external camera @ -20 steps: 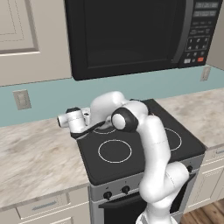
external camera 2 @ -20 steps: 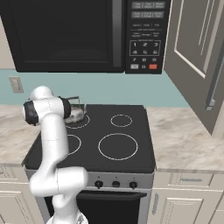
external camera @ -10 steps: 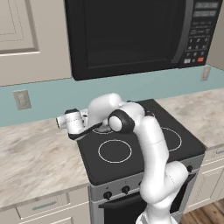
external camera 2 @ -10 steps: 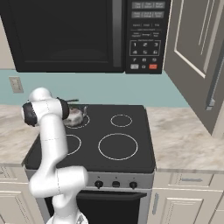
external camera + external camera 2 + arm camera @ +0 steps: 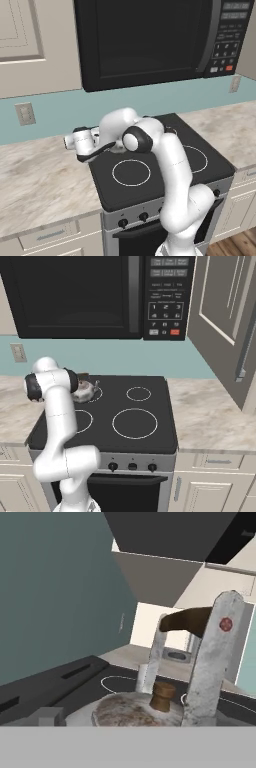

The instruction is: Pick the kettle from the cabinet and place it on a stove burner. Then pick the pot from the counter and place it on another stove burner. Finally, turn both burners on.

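Kettle (image 5: 150, 708) sits on the back-left stove burner (image 5: 92, 397); gripper (image 5: 100, 149) spread wide, holding nothing.

Digits 1 to 9 can just be made out on the microwave keypad (image 5: 166, 313); its other button labels are too blurred to read.

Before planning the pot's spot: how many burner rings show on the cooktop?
4: large front-right, small back-right, front-left partly behind the arm, back-left under the kettle. More may be hidden.
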